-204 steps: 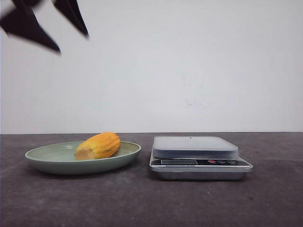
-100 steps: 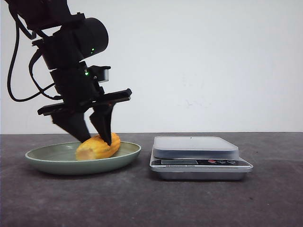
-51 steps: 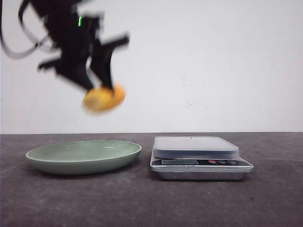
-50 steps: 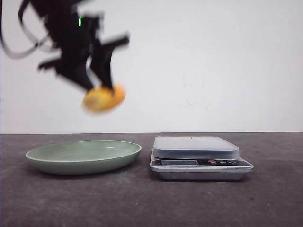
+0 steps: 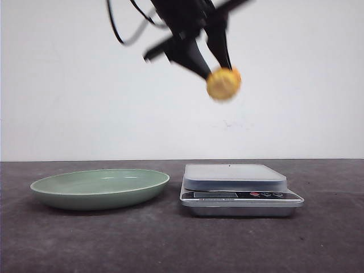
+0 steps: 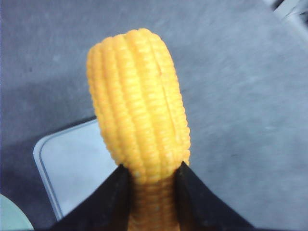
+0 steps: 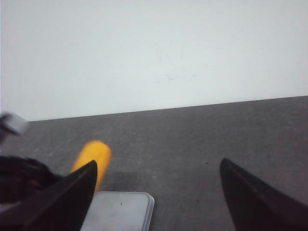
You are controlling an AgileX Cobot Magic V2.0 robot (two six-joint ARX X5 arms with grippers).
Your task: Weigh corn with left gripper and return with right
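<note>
My left gripper (image 5: 215, 63) is shut on the yellow corn (image 5: 223, 83) and holds it high in the air, above the grey kitchen scale (image 5: 235, 176). In the left wrist view the ribbed corn (image 6: 138, 108) sticks out between the two black fingers (image 6: 108, 202), with a corner of the scale (image 6: 77, 166) below it. My right gripper (image 7: 156, 187) is open and empty; only its two black tips show in the right wrist view, with the scale (image 7: 118, 211) and the blurred corn (image 7: 92, 159) beyond them. It does not show in the front view.
An empty green plate (image 5: 100, 188) sits on the dark table to the left of the scale. The scale has a display and buttons (image 5: 239, 195) on its front. A white wall stands behind the table.
My left gripper closed on the corn in the plate, lifted it, and carried it up and to the right, from above the plate to above the scale. The plate is now empty.
</note>
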